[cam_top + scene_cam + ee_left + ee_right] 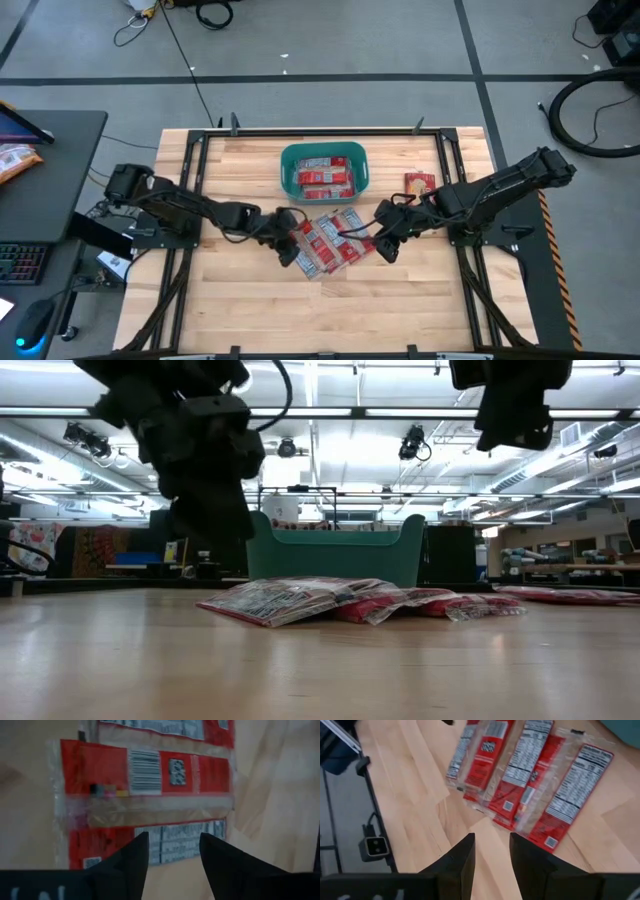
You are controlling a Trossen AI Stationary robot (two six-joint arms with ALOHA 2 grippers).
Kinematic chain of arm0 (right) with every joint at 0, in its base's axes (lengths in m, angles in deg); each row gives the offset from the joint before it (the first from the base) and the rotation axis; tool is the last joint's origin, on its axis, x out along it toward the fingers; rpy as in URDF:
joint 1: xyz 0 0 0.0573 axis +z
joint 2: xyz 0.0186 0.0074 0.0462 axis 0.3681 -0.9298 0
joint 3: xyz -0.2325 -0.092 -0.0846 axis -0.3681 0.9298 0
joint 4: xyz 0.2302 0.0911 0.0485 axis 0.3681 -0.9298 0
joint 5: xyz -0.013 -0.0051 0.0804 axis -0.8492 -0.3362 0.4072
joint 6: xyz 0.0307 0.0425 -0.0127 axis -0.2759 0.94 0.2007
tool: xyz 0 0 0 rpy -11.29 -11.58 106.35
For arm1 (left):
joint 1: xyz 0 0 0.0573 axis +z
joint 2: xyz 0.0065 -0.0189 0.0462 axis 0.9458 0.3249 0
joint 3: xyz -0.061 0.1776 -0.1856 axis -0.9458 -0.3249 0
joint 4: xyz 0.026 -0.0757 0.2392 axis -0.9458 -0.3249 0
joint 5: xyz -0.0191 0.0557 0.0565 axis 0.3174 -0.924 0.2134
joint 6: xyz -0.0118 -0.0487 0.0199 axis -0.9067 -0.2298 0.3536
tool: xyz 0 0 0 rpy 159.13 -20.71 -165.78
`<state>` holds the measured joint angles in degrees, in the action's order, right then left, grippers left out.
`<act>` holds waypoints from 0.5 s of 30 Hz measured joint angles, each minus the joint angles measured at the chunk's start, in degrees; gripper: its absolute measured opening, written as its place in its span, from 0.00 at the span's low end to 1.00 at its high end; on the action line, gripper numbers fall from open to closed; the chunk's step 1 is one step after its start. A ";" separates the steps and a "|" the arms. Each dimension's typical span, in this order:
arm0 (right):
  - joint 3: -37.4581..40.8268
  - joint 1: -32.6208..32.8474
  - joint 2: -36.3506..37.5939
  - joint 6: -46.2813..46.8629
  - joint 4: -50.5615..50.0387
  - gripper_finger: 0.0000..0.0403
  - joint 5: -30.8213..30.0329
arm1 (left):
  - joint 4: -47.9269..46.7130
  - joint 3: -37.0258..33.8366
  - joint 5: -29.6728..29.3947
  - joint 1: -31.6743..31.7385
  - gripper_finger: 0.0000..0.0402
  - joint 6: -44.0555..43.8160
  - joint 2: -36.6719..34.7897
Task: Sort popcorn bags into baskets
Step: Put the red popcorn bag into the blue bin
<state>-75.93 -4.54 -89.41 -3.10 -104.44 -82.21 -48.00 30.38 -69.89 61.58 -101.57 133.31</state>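
Note:
Several red popcorn bags (330, 240) with white label panels lie flat in an overlapping pile on the wooden table, near of the teal basket (285, 160). More red bags (325, 177) lie inside the basket. One bag (419, 183) lies alone to the right of the basket. My left gripper (290, 245) hangs open just above the pile's left end, its fingers (135, 855) over a bag (145, 770). My right gripper (385, 248) is open above the table at the pile's right end, with bare wood between its fingers (465, 855) and the bags (530, 770) ahead of them.
Black frame rails (190, 170) run along the table's left and right sides. A dark desk (50, 170) with an orange snack bag (15, 160) stands left of the table. Bare wood (330, 310) lies between the pile and the near edge.

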 joint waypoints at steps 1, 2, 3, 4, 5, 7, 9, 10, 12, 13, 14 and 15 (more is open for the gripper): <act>0.00 0.00 0.00 0.15 0.67 0.31 0.00 | -0.71 0.52 0.83 0.07 0.43 0.75 0.11; 0.00 0.00 -0.02 0.42 1.09 0.31 0.02 | -1.75 1.47 1.48 0.12 0.42 1.93 0.13; 0.00 0.00 -0.02 0.68 1.33 0.31 0.01 | -2.66 2.95 1.83 0.09 0.41 3.58 0.34; 0.00 0.00 -0.02 0.84 1.53 0.31 0.02 | -3.89 4.92 2.15 -0.01 0.40 5.31 0.85; 0.00 -0.02 -0.02 0.85 1.70 0.31 -0.02 | -6.33 7.28 2.29 -0.11 0.40 7.44 1.42; 0.00 -0.02 -0.02 0.87 1.92 0.31 -0.20 | -12.25 12.33 2.37 -0.13 0.39 12.26 3.63; 0.00 -0.02 -0.04 1.08 2.13 0.31 -0.46 | -16.46 17.62 2.32 0.08 0.39 17.59 6.88; -0.01 -0.02 -0.04 1.42 2.46 0.31 -0.50 | -18.59 20.05 2.36 0.24 0.39 20.41 8.62; -0.02 -0.02 -0.06 1.83 3.03 0.31 -0.46 | -20.95 24.48 3.11 0.43 0.39 26.40 12.51; -0.02 -0.02 -0.04 2.19 3.11 0.31 -0.37 | -22.03 26.24 3.35 0.46 0.39 30.06 14.15; -0.04 0.01 -0.04 2.65 3.41 0.31 -0.25 | -23.51 27.68 3.42 0.45 0.39 33.98 15.59; -0.04 0.19 -0.04 3.18 3.35 0.31 -0.17 | -24.32 29.15 3.45 0.44 0.39 38.11 17.14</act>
<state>-75.98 -4.35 -89.46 0.08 -101.09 -82.39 -72.31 59.53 -66.44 62.03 -63.46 150.45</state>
